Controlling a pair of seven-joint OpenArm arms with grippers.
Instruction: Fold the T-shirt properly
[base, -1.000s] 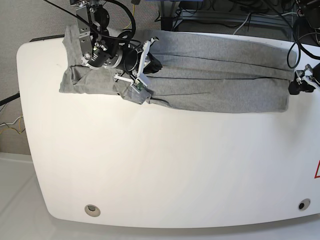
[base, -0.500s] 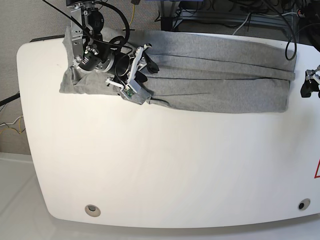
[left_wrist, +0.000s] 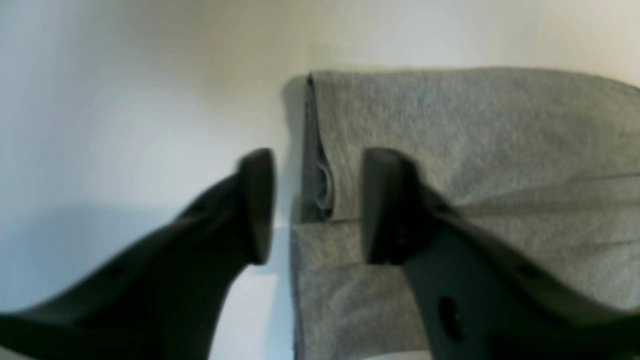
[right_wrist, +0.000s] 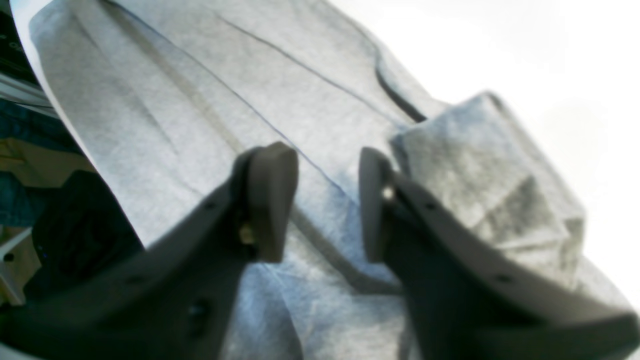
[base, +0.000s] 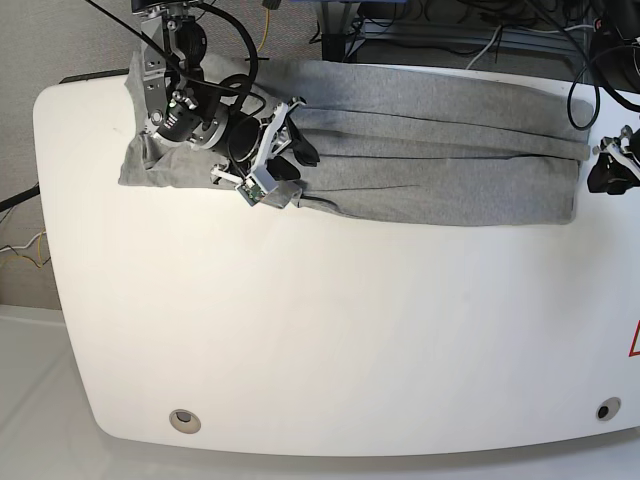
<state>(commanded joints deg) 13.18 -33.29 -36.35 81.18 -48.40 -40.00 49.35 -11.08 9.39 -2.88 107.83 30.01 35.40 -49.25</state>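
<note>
Stretching left to right along the top of the base view, the T-shirt (base: 440, 150) lies in a long band on the surface (base: 330, 330). The right hand (base: 283, 150), open and empty, hovers over its left end; the left hand (left_wrist: 315, 205), open and empty, straddles the right edge.
</note>
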